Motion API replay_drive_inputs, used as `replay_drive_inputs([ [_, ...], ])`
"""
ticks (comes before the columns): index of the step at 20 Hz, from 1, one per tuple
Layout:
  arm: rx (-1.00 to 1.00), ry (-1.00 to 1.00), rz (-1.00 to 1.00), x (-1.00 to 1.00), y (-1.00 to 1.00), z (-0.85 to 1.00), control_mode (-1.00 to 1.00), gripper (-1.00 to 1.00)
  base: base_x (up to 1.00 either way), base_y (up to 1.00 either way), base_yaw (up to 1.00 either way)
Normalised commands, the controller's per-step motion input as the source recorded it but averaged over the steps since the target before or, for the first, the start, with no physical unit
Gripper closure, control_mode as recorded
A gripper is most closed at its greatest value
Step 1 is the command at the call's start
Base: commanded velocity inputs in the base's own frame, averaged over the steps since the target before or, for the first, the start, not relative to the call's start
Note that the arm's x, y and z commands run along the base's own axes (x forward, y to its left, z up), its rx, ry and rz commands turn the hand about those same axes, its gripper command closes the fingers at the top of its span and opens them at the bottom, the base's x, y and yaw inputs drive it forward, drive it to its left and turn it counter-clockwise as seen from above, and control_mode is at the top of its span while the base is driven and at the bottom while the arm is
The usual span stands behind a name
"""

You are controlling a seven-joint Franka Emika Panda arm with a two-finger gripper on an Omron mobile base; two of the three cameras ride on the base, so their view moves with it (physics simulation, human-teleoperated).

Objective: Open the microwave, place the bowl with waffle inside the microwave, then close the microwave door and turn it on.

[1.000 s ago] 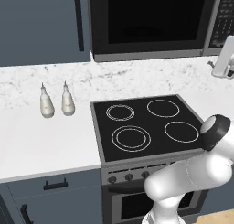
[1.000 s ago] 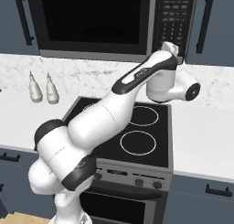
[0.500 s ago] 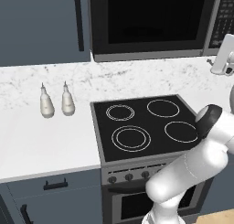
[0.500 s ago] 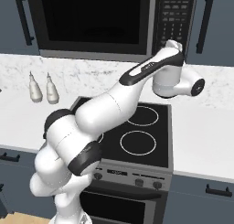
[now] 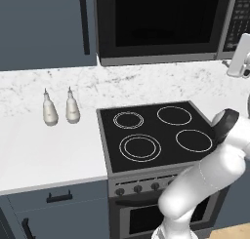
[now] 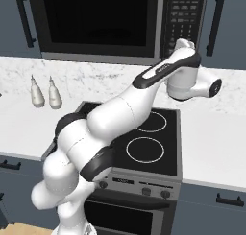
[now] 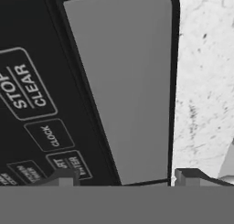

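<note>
Gripper (image 7: 125, 178) fingertips stand apart with nothing between them, nose right up against the wide black built-in microwave (image 5: 166, 23), at the lower right corner of its button panel (image 7: 36, 109). Door looks closed; the panel's buttons lie just leftward in the hand view.

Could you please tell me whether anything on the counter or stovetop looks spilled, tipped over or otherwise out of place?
Nothing stands out. The two white bottles stand upright side by side on the counter, the stovetop looks clean, and the microwave door is shut.

One microwave (image 5: 163, 23), one stovetop (image 5: 156, 135) with four rings, two white bottles (image 5: 50, 110) on the tabletop (image 5: 44, 150).
</note>
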Motion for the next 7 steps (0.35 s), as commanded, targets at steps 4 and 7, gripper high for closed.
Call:
replay_drive_inputs([
  [4,0.00,0.00,0.04,0.32,0.00,-0.30,-1.00,-1.00,0.00,0.00,0.00],
  [7,0.00,0.00,0.02,0.40,0.10,-0.37,-1.00,-1.00,0.00,0.00,0.00],
])
